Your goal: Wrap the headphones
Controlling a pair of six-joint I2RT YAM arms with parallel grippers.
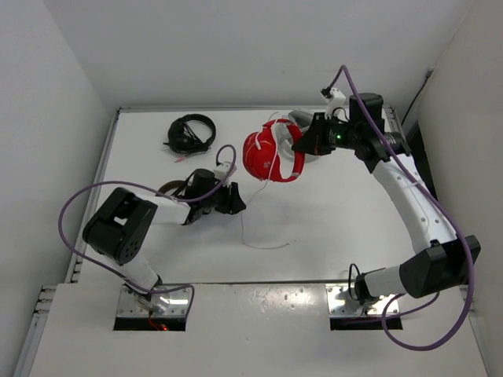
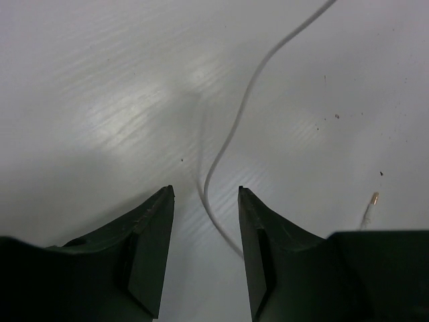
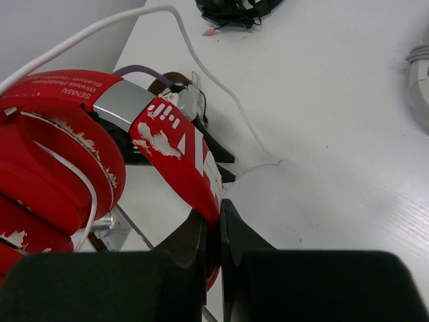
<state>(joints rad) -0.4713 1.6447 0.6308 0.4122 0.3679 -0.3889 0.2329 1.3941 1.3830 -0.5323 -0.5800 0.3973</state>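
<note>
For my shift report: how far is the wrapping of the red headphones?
Done: right tool holds the headphones by the headband; some cable crosses an earcup. In hand: open left tool straddles the cable on the table. Left: grip and wind the loose tail.

**Arm Hardware: Visual Findings**

Left arm [image 1: 126, 228]: bulky black joint housings, white links, with a purple cable [image 1: 63, 220] looping off it. Right arm [image 1: 416, 208]: long white links and a black elbow housing. It has a second purple cable [image 1: 474, 271] and a green indicator light [image 1: 339, 136] at the wrist. Both arms are bolted to silver base plates [image 1: 153, 305]. Left jaws: dark, matte, wedge-shaped, scuffed edges. Right jaws: black.
</note>
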